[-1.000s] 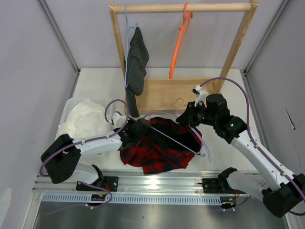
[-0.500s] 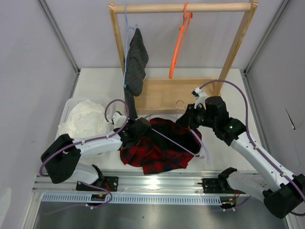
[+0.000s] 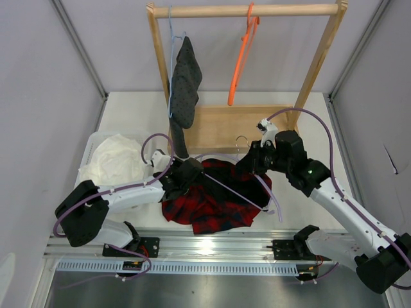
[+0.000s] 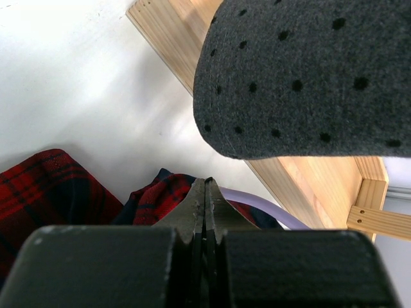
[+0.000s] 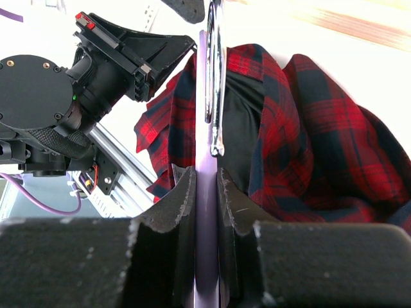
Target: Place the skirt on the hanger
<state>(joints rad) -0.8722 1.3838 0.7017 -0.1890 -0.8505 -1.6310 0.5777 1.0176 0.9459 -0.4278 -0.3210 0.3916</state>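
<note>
Left to right on the table (image 3: 138,106): a white cloth (image 3: 115,160) sits heaped in a basket (image 3: 89,151) at the left edge; just right of it the left gripper (image 4: 205,189) rests at the left border of the skirt (image 3: 212,202), its jaws pressed fully together, with no fabric seen between them in the wrist view; the red-and-black plaid skirt lies crumpled at the near centre of the table; the hanger (image 3: 234,190) is held up slantwise over it, hook pointing far; the right gripper (image 5: 207,176) is clamped on the hanger's lilac neck just below the metal hook, at the skirt's far right edge. Behind, a wooden rack (image 3: 244,10) carries a dark grey dotted garment (image 3: 184,80) on a light blue hanger (image 3: 171,38) at left and an orange hanger (image 3: 241,61) at right.
</note>
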